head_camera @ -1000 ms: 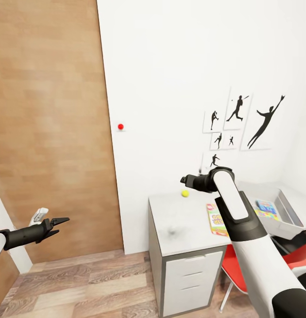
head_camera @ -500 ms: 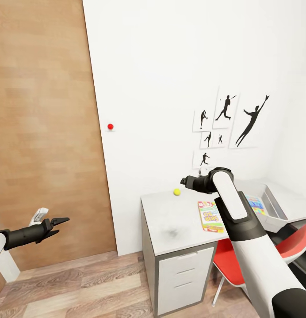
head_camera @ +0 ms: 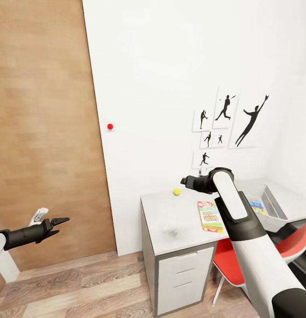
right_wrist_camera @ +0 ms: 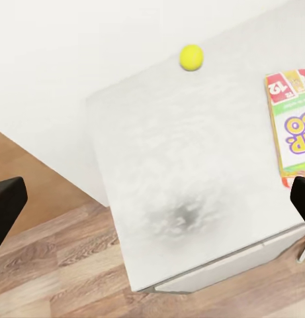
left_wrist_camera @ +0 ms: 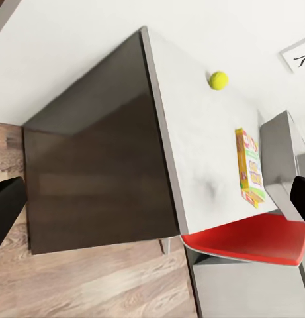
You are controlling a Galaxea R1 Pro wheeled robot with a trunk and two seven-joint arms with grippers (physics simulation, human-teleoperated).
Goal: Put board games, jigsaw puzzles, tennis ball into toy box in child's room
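The table (head_camera: 170,221) stands against the white wall. On it, near the wall, lies the tennis ball (head_camera: 176,191) (left_wrist_camera: 218,80) (right_wrist_camera: 191,57). A SKIP-BO board game (head_camera: 210,216) (left_wrist_camera: 250,167) (right_wrist_camera: 292,122) lies flat further right. The toy box (head_camera: 273,211) sits at the table's right end with a colourful flat item (head_camera: 257,204) inside, partly hidden by my right arm. My right gripper (head_camera: 184,180) is open and hovers above the table, just right of the ball. My left gripper (head_camera: 60,220) is open, far left over the floor, holding nothing.
A red chair (head_camera: 259,260) (left_wrist_camera: 251,238) is tucked under the table to the right of the drawers (head_camera: 185,278). A tall wooden panel (head_camera: 42,132) fills the left side. Black silhouette pictures (head_camera: 228,121) hang above the table. Wood-plank floor (head_camera: 73,287) lies open on the left.
Over the first half second the whole view shifted, moving table and wall leftward in the picture; that is camera motion. Since then nothing has moved. Both arms hold their pose.
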